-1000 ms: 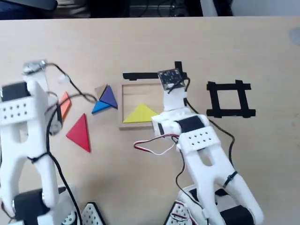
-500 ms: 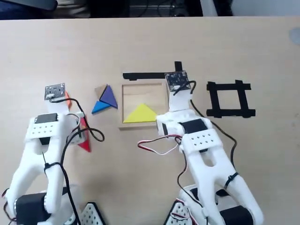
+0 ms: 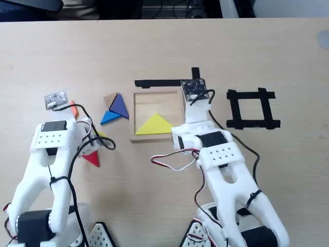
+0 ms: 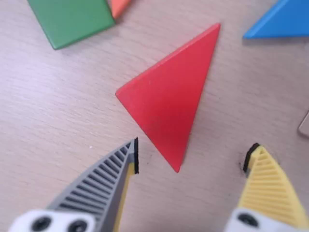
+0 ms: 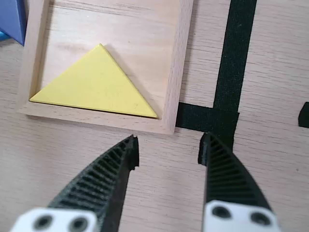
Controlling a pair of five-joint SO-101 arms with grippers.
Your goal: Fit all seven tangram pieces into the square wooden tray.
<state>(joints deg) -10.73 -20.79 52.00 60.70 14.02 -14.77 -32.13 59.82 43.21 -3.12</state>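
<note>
The square wooden tray point(image 3: 177, 98) holds one yellow triangle point(image 3: 153, 125), seen close in the right wrist view as the yellow triangle point(image 5: 96, 87) inside the tray point(image 5: 176, 72). My right gripper point(image 5: 166, 147) hangs open and empty just off the tray's near right corner. A red triangle point(image 4: 169, 101) lies on the table with my left gripper point(image 4: 193, 155) open above its near tip, one finger on each side. Part of the red triangle point(image 3: 92, 158) peeks out under the left arm. Blue point(image 3: 109, 118), purple point(image 3: 120, 106), tan point(image 3: 108, 98) and orange point(image 3: 73, 109) pieces lie left of the tray.
A green piece point(image 4: 72, 19) lies beyond the red triangle, beside the orange piece point(image 4: 120, 6). Black tape lines point(image 3: 159, 83) run along the tray's far side, and a black tape square point(image 3: 253, 109) marks the table to the right.
The left arm swung in from the far left and came down over the red triangle, covering most of it. The right arm shifted slightly right, off the tray.
</note>
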